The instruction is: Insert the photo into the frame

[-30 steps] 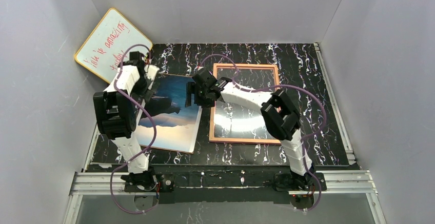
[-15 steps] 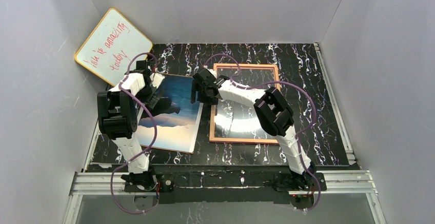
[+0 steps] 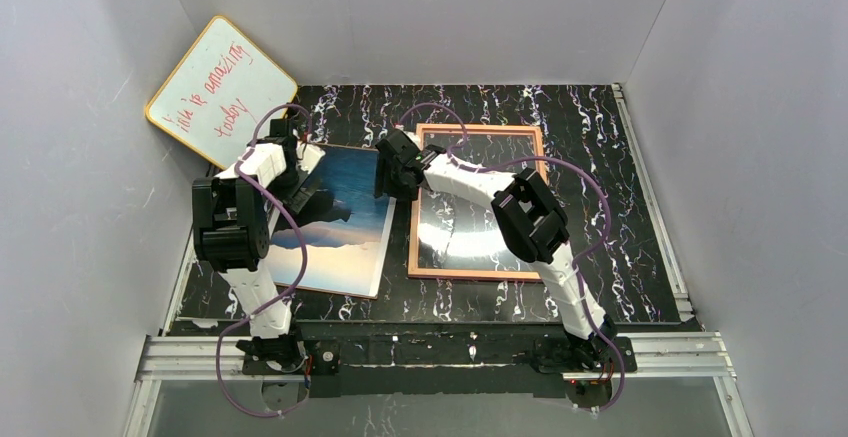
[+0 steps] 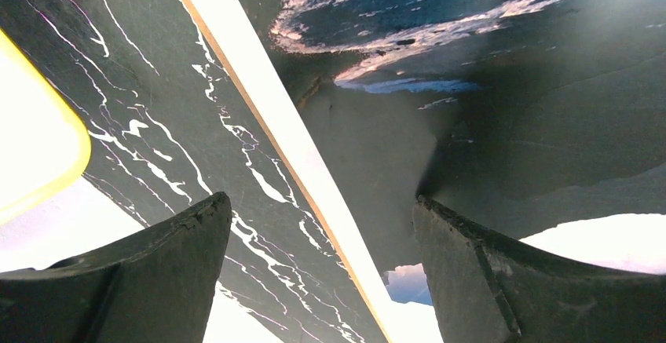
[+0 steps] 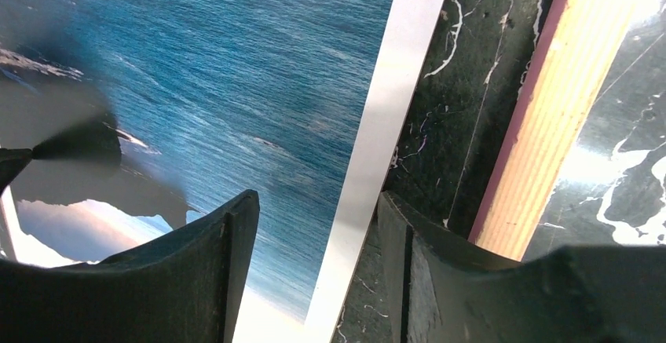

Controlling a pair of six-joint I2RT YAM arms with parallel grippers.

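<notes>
Table (image 3: 600, 137), photo (image 3: 345, 242) partly behind left arm (image 3: 232, 222)

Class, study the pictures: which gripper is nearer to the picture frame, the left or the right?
Right. The right gripper straddles the edge of the photo that faces the frame; the left gripper straddles the opposite edge, farther from the frame.

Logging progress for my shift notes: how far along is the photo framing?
Done: nothing; the frame lies empty. In hand: the left jaws stand open and the right jaws are closing, straddling opposite edges of the photo, flat beside the frame. Remaining: grip, lift, seat it in the frame.
</notes>
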